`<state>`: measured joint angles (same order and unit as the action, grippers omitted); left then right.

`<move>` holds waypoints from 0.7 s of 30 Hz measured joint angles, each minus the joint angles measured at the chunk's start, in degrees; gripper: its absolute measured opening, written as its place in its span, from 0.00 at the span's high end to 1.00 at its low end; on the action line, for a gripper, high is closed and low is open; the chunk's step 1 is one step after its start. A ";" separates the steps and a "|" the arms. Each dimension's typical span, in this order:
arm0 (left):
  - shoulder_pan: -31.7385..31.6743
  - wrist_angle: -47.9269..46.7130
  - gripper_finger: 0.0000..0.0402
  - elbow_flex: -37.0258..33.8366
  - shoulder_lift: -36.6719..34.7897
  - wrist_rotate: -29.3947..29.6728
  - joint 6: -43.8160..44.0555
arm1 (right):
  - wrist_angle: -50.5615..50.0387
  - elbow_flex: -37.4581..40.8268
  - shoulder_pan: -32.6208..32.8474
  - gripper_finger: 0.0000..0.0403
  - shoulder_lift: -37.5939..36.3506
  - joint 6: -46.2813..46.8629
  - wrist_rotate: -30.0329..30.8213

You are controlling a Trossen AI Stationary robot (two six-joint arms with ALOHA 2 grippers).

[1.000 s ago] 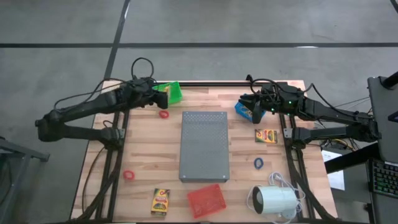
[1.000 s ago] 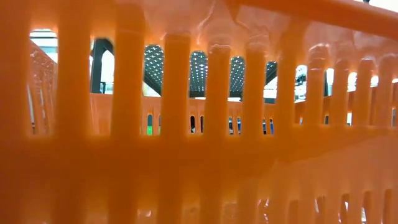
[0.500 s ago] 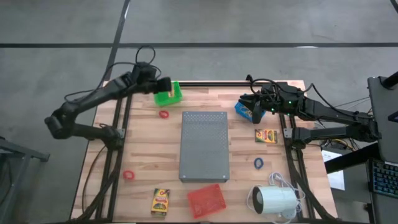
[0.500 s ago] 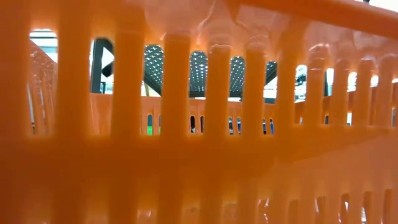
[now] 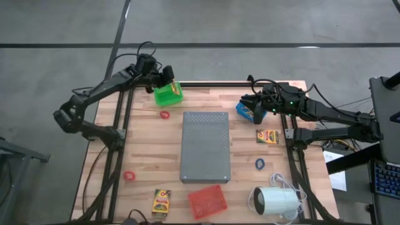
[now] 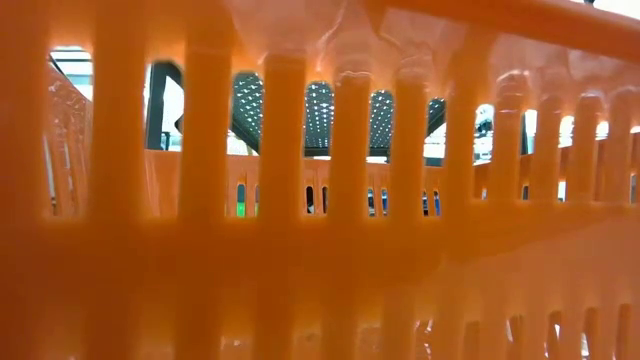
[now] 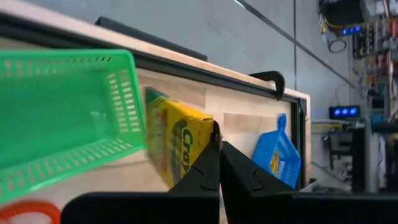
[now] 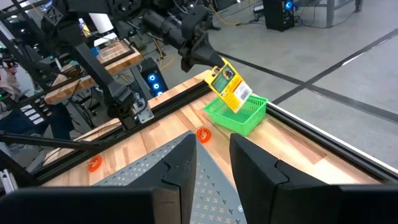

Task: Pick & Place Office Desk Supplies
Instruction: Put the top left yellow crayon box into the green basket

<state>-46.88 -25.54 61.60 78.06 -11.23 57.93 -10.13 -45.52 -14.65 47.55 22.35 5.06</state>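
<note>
The left end effector [image 5: 167, 76] is clamped shut on a yellow crayon box [image 7: 177, 144], pinching its flat cardboard side; the box hangs tilted above the green basket [image 5: 169, 95] at the tabletop's [image 5: 144, 156] far left corner, not touching its rim in the right wrist view; a second ago this arm was a little higher, and since then it has sunk slightly and swung toward the far edge.

The right end effector [image 5: 256, 112] sits at the far right edge next to the blue basket [image 5: 244, 110], unmoved from a second ago; its two dark fingers [image 8: 177, 165] stand partly apart with nothing between them.

The green basket is a small slotted plastic tray; the blue one looks the same make; a red mesh basket [image 5: 207, 200] lies at the near edge. In the middle lies a grey perforated slab [image 5: 205, 146], flat and rectangular. A second crayon box [image 5: 267, 136] lies by the right edge, a third [image 5: 161, 202] near the near left corner; both are flat, yellow with red-green print. A red rubber ring [image 5: 164, 114] lies just near-side of the green basket, another [image 5: 129, 177] toward the left edge, a blue ring [image 5: 260, 164] toward the right; a white cylinder [image 5: 275, 201] with a cord rests at the near right corner.
</note>
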 joint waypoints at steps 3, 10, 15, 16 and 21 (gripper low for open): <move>-0.91 -0.07 1.00 0.00 0.45 -0.30 3.47 | 0.00 0.00 0.01 0.75 0.00 -0.01 -0.01; -2.69 0.00 1.00 -0.01 1.58 -4.60 4.13 | 0.00 0.00 0.01 0.75 0.04 0.00 0.00; -3.61 0.04 1.00 -0.02 3.35 -5.81 4.01 | 0.00 -0.01 0.01 0.77 0.04 0.00 0.00; -3.79 0.04 1.00 -0.02 3.75 -5.83 3.87 | -0.02 -0.01 0.00 0.77 0.04 0.00 -0.02; -5.40 1.07 1.00 -0.02 5.67 -6.36 3.44 | -0.01 -0.01 0.01 0.78 0.04 0.00 -0.01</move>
<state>-52.28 -24.47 61.58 83.72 -17.59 61.37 -10.14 -45.53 -14.63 47.59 22.35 5.05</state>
